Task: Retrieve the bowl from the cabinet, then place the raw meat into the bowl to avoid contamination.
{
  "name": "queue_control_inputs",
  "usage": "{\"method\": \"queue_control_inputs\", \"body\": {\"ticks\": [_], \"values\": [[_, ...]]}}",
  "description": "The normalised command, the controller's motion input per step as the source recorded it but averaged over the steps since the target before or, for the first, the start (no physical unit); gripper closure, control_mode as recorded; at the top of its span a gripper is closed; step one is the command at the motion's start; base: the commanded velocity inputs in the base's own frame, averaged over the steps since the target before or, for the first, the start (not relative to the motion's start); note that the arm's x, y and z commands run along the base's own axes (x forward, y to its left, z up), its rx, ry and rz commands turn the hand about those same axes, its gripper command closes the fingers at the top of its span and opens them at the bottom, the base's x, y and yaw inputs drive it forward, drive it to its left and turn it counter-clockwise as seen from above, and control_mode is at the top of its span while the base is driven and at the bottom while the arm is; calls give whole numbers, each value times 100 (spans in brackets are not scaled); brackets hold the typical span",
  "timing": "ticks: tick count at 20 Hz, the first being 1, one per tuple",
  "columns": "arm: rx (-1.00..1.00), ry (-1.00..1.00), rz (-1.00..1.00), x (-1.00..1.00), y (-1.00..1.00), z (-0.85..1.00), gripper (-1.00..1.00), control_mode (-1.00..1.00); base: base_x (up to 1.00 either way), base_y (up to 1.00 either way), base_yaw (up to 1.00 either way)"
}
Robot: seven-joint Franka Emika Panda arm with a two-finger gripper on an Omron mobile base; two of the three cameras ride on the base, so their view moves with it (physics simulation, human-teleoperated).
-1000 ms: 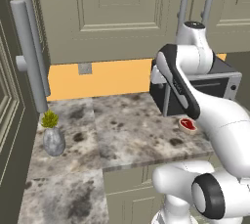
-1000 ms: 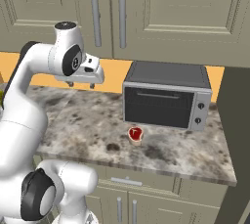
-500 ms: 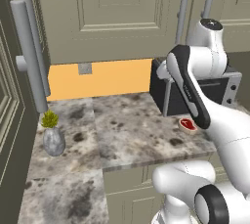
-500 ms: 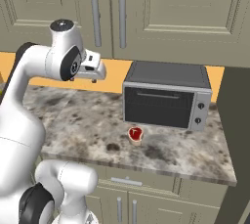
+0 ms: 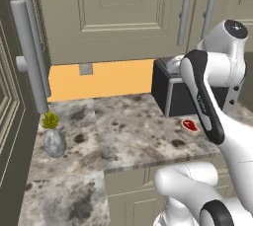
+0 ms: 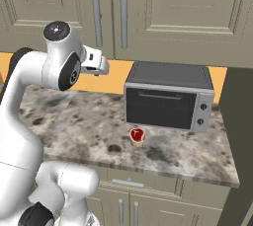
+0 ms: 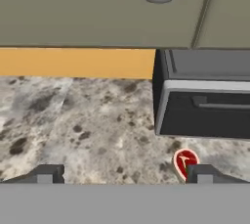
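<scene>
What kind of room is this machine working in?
A kitchen, by the look of it: a speckled stone counter carrying a toaster oven, panelled wall cabinets with bar handles above, and a small raw steak lying on the counter.

— What sort of place is this?
— A home kitchen. A toaster oven [image 6: 169, 96] sits on a mottled stone counter [image 6: 84, 126], with panelled wall cabinets [image 6: 173, 13] above the oven and an orange backsplash [image 5: 99, 79] behind it.
— Anything else?
— Drawer fronts [image 6: 143, 190] below the oven, a potted plant [image 5: 53, 136] far to its left.
</scene>
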Motion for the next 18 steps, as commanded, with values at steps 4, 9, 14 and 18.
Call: {"method": "queue_control_inputs", "body": {"ticks": [4,9,14,18], "values": [[1,-25,0,-15,-1,36,-100,-100,0,0,0],[0,-25,0,-8,0,34,-100,-100,0,0,0],[0,-25,0,-4,0,32,-100,-100,0,0,0],[0,-25,0,-3,0,28,-100,-100,0,0,0]]}}
